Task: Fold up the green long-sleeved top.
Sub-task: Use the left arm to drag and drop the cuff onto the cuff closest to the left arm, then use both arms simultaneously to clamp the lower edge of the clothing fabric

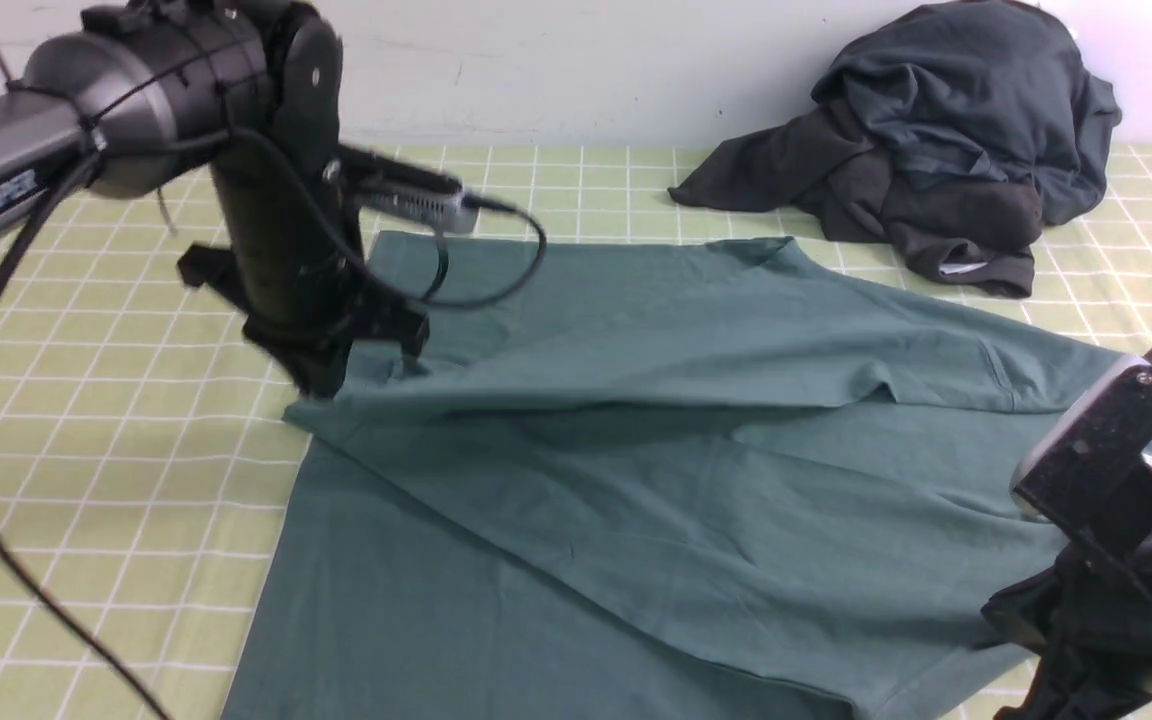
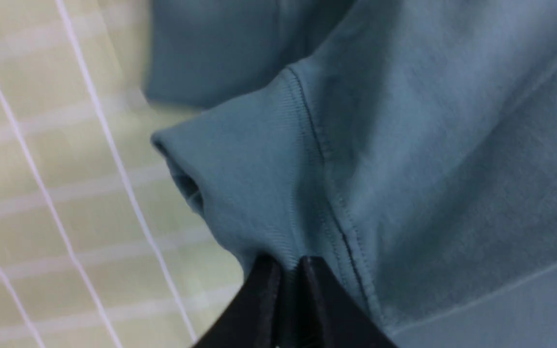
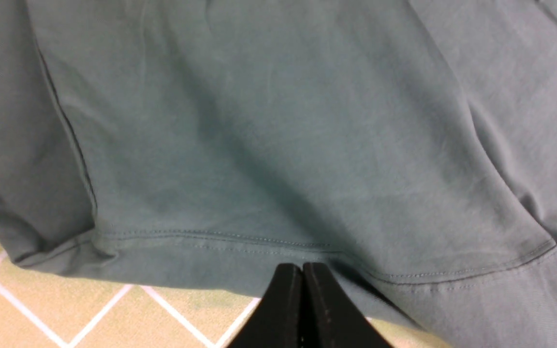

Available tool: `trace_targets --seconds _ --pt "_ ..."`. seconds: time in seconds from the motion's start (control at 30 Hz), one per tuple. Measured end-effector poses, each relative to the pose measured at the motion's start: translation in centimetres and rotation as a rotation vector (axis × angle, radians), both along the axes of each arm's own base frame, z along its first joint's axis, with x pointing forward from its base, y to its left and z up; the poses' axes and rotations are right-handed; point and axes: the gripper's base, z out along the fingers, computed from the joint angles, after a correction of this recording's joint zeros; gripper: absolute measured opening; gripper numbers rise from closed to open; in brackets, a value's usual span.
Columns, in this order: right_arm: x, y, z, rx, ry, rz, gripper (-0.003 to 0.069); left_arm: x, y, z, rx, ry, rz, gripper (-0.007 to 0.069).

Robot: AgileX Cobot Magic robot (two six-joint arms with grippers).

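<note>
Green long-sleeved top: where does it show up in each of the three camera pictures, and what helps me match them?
Front view: the green top lies spread across the table's middle.
Left wrist view: its cuff, pinched by the left tool.
Right wrist view: its hem, at the right tool.
Shared landmark: the checked tablecloth beneath it.

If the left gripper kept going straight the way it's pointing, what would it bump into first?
The left gripper is pinched shut on the sleeve cuff of the green top, so that cloth comes first. Past it, probably the checked tablecloth, though depth is hard to judge.
</note>
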Motion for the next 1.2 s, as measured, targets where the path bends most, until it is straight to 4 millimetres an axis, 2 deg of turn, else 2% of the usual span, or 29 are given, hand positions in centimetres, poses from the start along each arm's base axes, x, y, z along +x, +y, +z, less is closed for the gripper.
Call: trace_targets --seconds 0.1,0.2,0.3,0.33,0.37,0.47,0.5,0.53,0.57,0.67,0.8,0.93,1.07,1.1,1.13,1.17,1.2 --pt "0.0 0.0 0.0 0.01 0.005 -0.006 -0.0012 -2.1 -0.1 -1.7 0.06 0.067 -0.037 0.0034" --pt "-0.1 0.1 0.0 0.031 0.013 -0.017 -0.0012 -2.7 0.0 -3.2 0.087 0.085 -0.059 0.007" --pt "-0.1 0.2 0.0 0.047 0.02 -0.027 -0.0012 -3.2 0.0 -3.7 0.102 0.105 -0.07 0.0143" --pt "-0.1 0.3 0.0 0.055 0.023 -0.03 -0.0012 -3.8 -0.1 -3.8 0.105 0.119 -0.078 0.0209" --pt "-0.1 0.3 0.0 0.057 0.024 -0.032 -0.0012 -4.1 -0.1 -3.7 0.102 0.124 -0.081 0.0236" --pt "-0.1 0.3 0.0 0.057 0.026 -0.031 -0.0012 -7.4 -0.6 -3.8 0.094 0.172 -0.149 0.037" --pt "-0.1 0.3 0.0 0.057 0.026 -0.031 -0.0012 -7.6 -0.6 -3.8 0.095 0.177 -0.153 0.0377" --pt "-0.1 0.3 0.0 0.057 0.026 -0.031 -0.0012 -8.8 -0.7 -4.0 0.097 0.192 -0.2 0.0402" --pt "-0.1 0.3 0.0 0.057 0.026 -0.031 -0.0012 -11.6 -0.9 -4.8 0.102 0.229 -0.311 0.0441" --pt "-0.1 0.3 0.0 0.066 0.025 -0.035 -0.0012 -15.0 -0.9 -6.6 0.104 0.24 -0.538 0.0459" --pt "-0.1 0.4 0.0 0.079 0.029 -0.041 -0.0012 -16.5 -0.1 -9.1 0.133 0.192 -0.733 0.043" --pt "-0.1 0.4 0.0 0.08 0.027 -0.041 -0.0012 -16.9 0.2 -9.4 0.134 0.154 -0.768 0.0362" --pt "-0.1 0.4 0.1 0.082 0.021 -0.04 -0.0012 -16.8 0.1 -9.2 0.133 0.118 -0.742 0.0165" --pt "-0.1 0.4 0.1 0.081 0.019 -0.038 -0.0012 -16.8 0.1 -9.2 0.132 0.116 -0.738 0.0165" --pt "-0.2 0.3 0.3 0.078 0.009 -0.028 -0.0012 -16.7 0.0 -8.9 0.128 0.1 -0.693 0.008" --pt "-0.2 0.3 0.3 0.078 0.007 -0.026 -0.0012 -16.7 0.0 -8.8 0.127 0.097 -0.693 0.0072" --pt "-0.5 0.4 0.7 0.072 -0.01 -0.003 -0.0012 -16.6 0.0 -8.3 0.122 0.085 -0.647 0.0032"
